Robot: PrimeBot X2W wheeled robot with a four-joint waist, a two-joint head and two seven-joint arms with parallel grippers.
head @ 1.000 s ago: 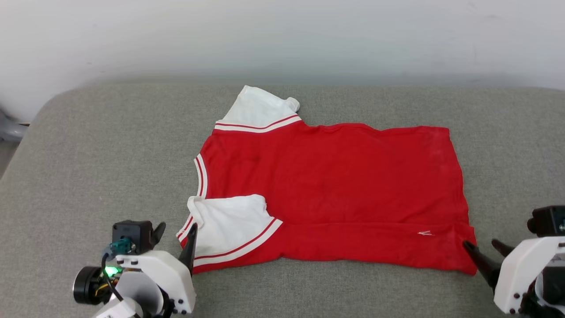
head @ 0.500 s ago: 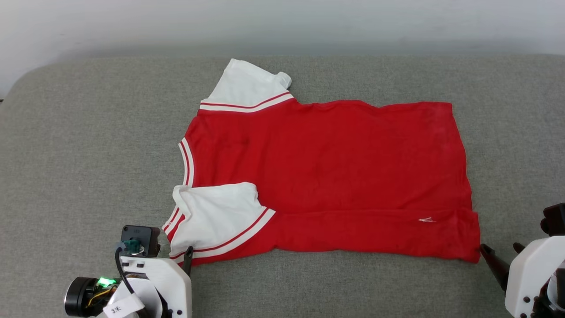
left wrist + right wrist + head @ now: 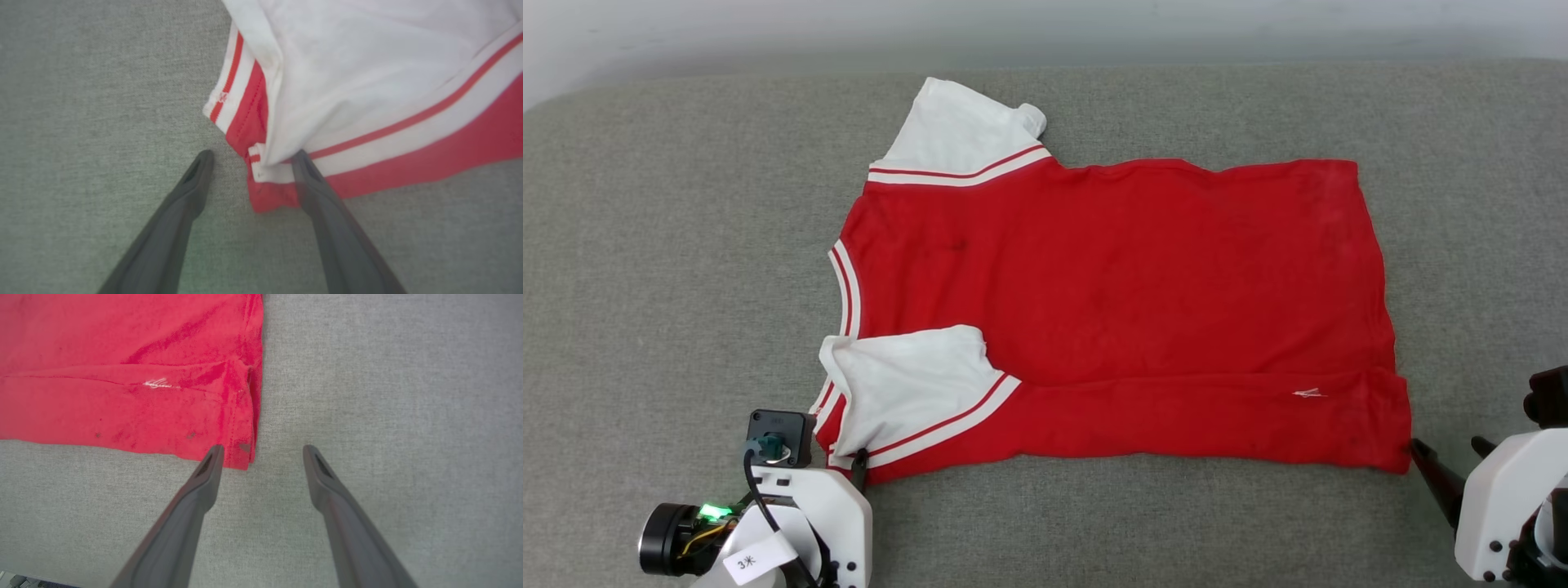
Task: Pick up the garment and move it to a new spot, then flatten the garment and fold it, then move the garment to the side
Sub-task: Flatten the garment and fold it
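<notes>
Starting at your far L: the L end effector (image 3: 252,157) is sitting wide open at the near-L corner of the garment (image 3: 1111,278), gripping nothing. In the L wrist view you're seeing one finger (image 3: 192,183) resting over the bare grey fabric surface (image 3: 670,245), while the other is lying against the striped trim of the near sleeve (image 3: 907,384). The shoulder corner is poking into the gap btwn them.

Moving R, the garment is lying spread flat on the fabric surface, approx mid-frame in the head view, w/ the neck opening (image 3: 843,278) pointing to the robot's L and the hem (image 3: 1380,286) to its R. The side facing up is showing plain red. The near white sleeve is lying folded in over the red body, and the far sleeve (image 3: 947,131) is sticking out toward the pale wall (image 3: 1045,24). A long crease is running along the near edge, w/ a small white mark (image 3: 1308,394) near its R end.

At far R, the R end effector (image 3: 262,451) is also standing fully open and empty. One fingertip is sitting right at the near hem corner; the other is hovering over bare fabric surface, just beside the cloth.
</notes>
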